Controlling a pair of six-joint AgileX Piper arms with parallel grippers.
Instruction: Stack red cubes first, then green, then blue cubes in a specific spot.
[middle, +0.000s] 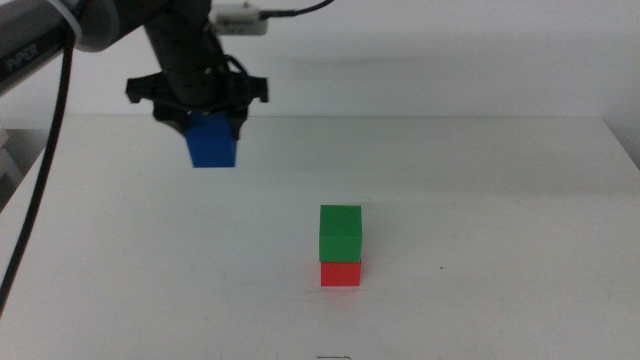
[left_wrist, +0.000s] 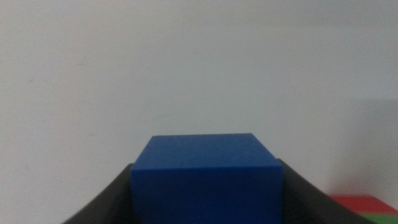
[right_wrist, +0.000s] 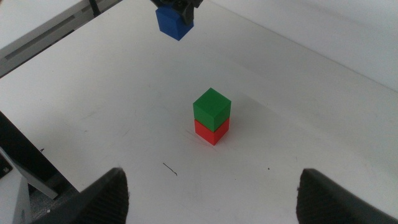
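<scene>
Stack of green (middle: 340, 232) on red cube (middle: 340, 273) sat lower right of my left gripper (middle: 211, 128), which pinched the blue cube (middle: 212, 140) aloft at upper left; right gripper (right_wrist: 211, 186) waited spread.

Left wrist view: blue cube (left_wrist: 205, 177) cut off by the lower edge; red cube (left_wrist: 360, 202) and green cube (left_wrist: 379, 217) clipped at the corner.

Readable text: one brand mark only.
"PIPER" in pale letters, partly cut off, runs along the grey arm link (middle: 40, 45) at approx 10 o'clock in the middle view. Cubes, table, both wrist views: no legible txt, nos. or signs.
</scene>
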